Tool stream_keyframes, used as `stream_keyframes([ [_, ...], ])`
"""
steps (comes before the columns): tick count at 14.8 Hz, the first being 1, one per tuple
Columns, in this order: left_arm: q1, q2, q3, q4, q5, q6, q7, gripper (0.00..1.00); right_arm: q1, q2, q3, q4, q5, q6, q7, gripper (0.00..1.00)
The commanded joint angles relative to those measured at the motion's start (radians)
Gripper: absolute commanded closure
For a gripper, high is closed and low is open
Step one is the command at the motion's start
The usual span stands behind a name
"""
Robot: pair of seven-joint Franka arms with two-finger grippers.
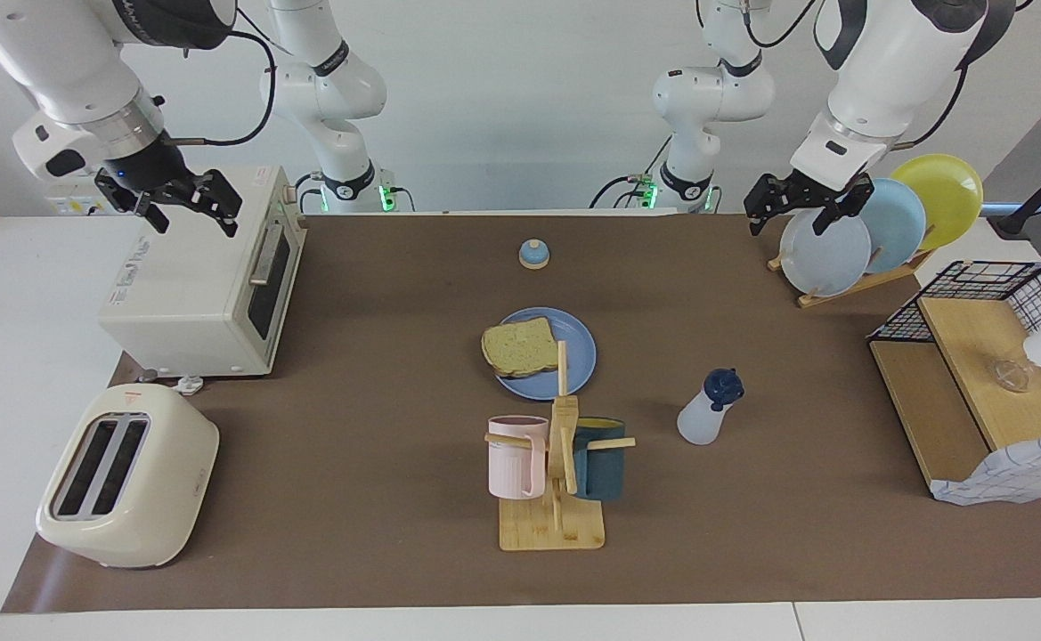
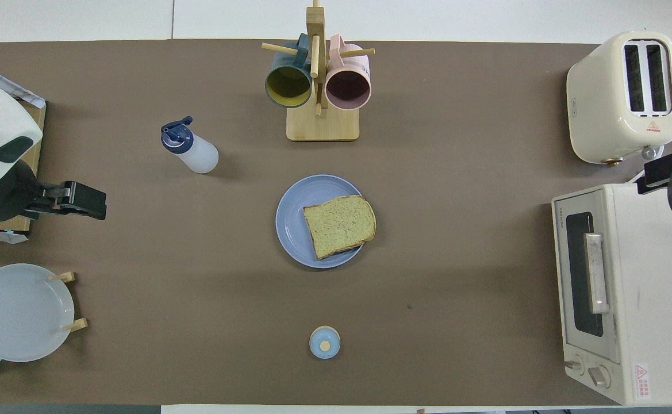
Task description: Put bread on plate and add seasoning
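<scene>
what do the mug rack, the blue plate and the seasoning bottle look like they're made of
Mug rack: pale wood, maybe bamboo, with visible grain and a matt finish. Plate: likely plastic, an even matt blue with no glaze shine. Seasoning bottle: translucent white plastic, by its cloudy see-through body, with an opaque navy cap.

facing: high, toward robots | overhead: steeply down | shared: table (image 1: pixel 378 374)

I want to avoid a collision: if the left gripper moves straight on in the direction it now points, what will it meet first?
Most likely the bare table top: the open left gripper hangs high above it, beside the plate rack, pointing down. Depth is uncertain.
</scene>
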Motion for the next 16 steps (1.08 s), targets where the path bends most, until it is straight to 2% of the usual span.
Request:
stream_keyframes([
  [1,0.025,0.001,-0.015,0.003,-0.021,0.038,0.01,0.0,-0.01,-0.021,0.008,-0.028,-0.006,0.019,-0.019,0.0],
  [6,0.015,0.027,-0.01,0.068,-0.011,-0.016,0.01,0.0,-0.01,-0.022,0.008,-0.028,-0.006,0.019,-0.019,0.0],
  [16,0.021,0.012,-0.014,0.062,-0.013,0.002,0.019,0.0,-0.01,-0.021,0.008,-0.028,-0.006,0.019,-0.019,0.0],
])
